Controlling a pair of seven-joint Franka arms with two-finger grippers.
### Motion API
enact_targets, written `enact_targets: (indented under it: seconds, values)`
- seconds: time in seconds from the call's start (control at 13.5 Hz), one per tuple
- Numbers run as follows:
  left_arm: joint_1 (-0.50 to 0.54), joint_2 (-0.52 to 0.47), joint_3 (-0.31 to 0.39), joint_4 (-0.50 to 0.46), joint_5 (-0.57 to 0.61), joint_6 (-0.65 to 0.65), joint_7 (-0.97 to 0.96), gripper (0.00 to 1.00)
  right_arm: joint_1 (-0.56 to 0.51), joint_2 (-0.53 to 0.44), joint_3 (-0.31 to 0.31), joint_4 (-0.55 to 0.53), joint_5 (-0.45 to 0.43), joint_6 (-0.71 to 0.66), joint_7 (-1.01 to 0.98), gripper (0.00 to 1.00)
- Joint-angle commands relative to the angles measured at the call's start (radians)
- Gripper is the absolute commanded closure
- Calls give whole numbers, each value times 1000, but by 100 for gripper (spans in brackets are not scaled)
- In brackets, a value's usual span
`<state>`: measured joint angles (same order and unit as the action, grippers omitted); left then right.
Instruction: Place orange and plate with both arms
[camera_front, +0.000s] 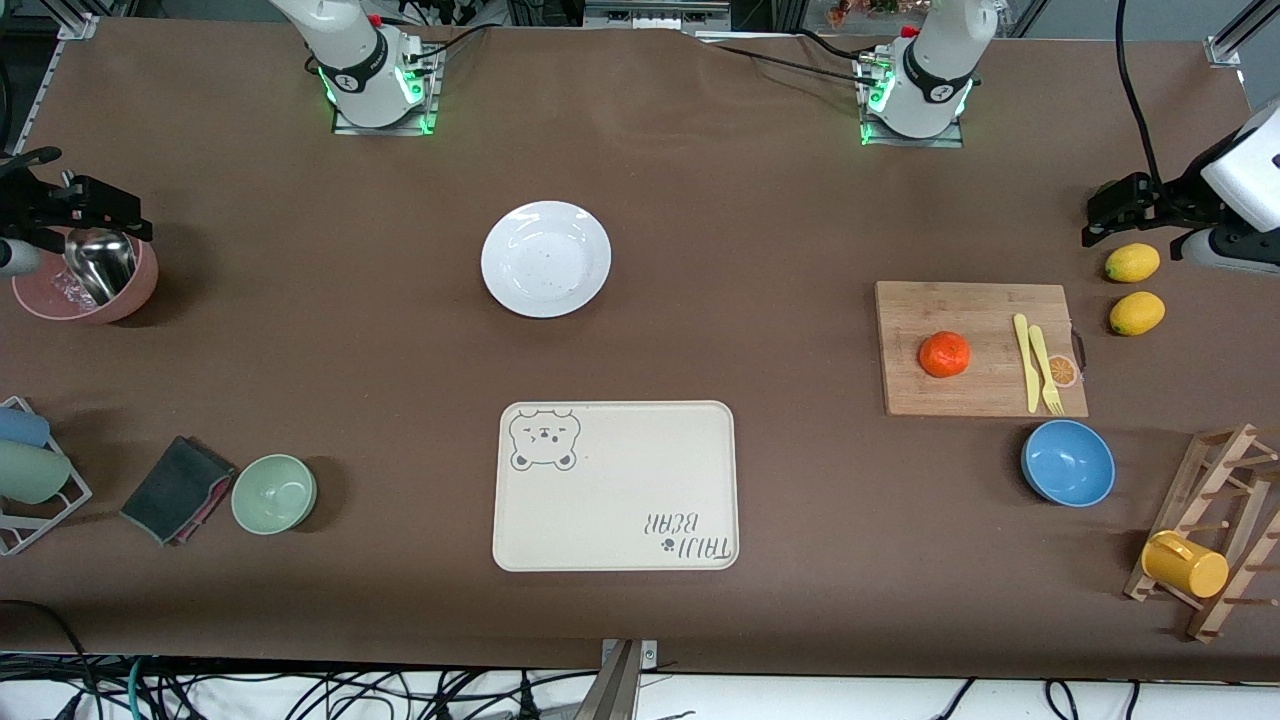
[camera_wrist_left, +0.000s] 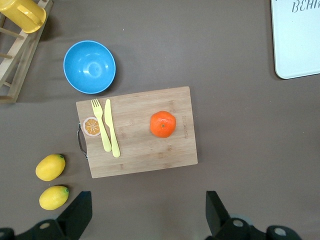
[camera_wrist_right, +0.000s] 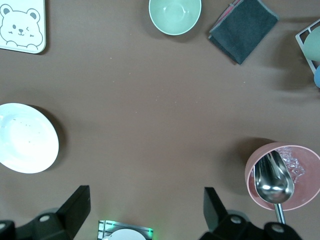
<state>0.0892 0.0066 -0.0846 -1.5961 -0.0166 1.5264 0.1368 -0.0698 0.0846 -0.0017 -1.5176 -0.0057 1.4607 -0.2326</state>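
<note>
one orange (camera_front: 944, 354), one plate (camera_front: 546, 259), two lemons (camera_front: 1132, 263)

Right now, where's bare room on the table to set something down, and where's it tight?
Free: the bear-print tray, nothing on it; the bare cloth between the plate and the cutting board; the strip between tray and green bowl. Tight: the board, with the orange and yellow cutlery, hemmed by blue bowl and lemons.

A brown mat (camera_front: 700, 230) covers the whole table, creased slightly near the upper middle of the front view. Aluminium framing rails (camera_front: 1235, 35) show at the upper corners. Along the bottom edge, tangled black cables (camera_front: 300, 695) lie on a white floor below the table's front.
</note>
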Motion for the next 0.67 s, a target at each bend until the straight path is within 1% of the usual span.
enact_targets:
  seconds: [0.0,0.59]
  values:
    - [1,10,5,19,-13,-5,21,0,2,3,-1,10,-8,-28,2,0]
    - [1,12,5,16,-9,5,21,0,2,4,-1,16,-11,-31,-1,0]
